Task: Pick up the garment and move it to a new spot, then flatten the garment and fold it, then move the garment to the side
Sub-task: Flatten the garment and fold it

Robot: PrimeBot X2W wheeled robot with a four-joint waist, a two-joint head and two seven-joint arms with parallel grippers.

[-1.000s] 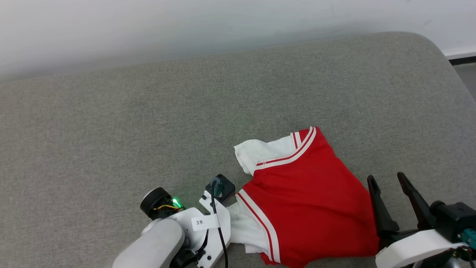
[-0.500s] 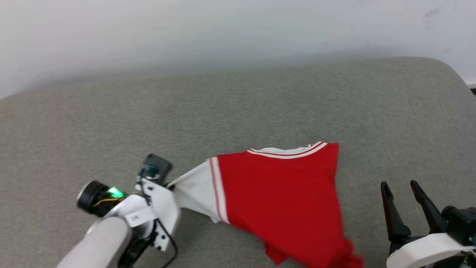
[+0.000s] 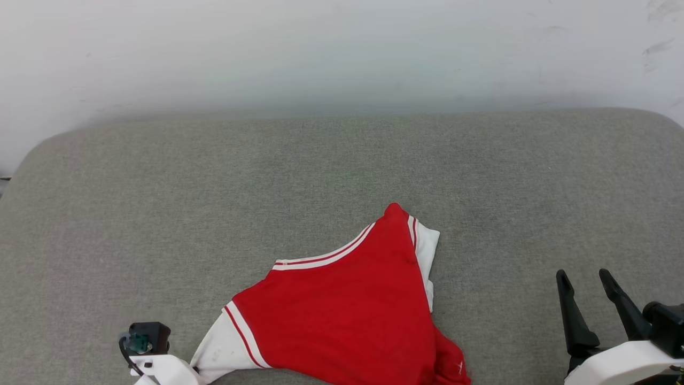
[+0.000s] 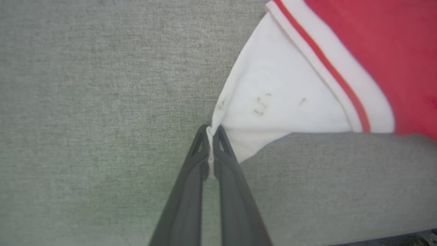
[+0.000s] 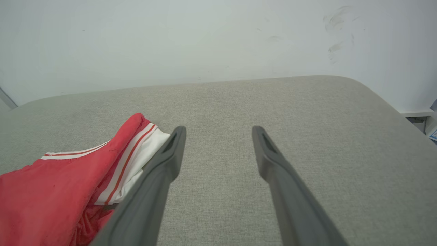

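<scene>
The garment (image 3: 347,315), red with white sleeves and striped trim, lies bunched on the grey cushion (image 3: 214,203) near the front edge. In the left wrist view my left gripper (image 4: 211,131) is shut on the tip of a white sleeve (image 4: 273,99), which stretches taut toward the red body (image 4: 392,51). The head view has only that arm's wrist (image 3: 155,361) at the bottom left, beside the sleeve. My right gripper (image 3: 585,278) stands open at the lower right, nothing between its fingers; the garment (image 5: 51,191) lies to its left, apart from it.
A pale wall (image 3: 342,53) runs behind the cushion. The cushion's rounded corners show at the far left (image 3: 32,155) and far right (image 3: 662,117). Bare grey fabric stretches behind and to both sides of the garment.
My left gripper shut on the white sleeve and dragged the garment leftward and nearer. The head camera also tilted up, showing more wall. The right gripper stayed open.
</scene>
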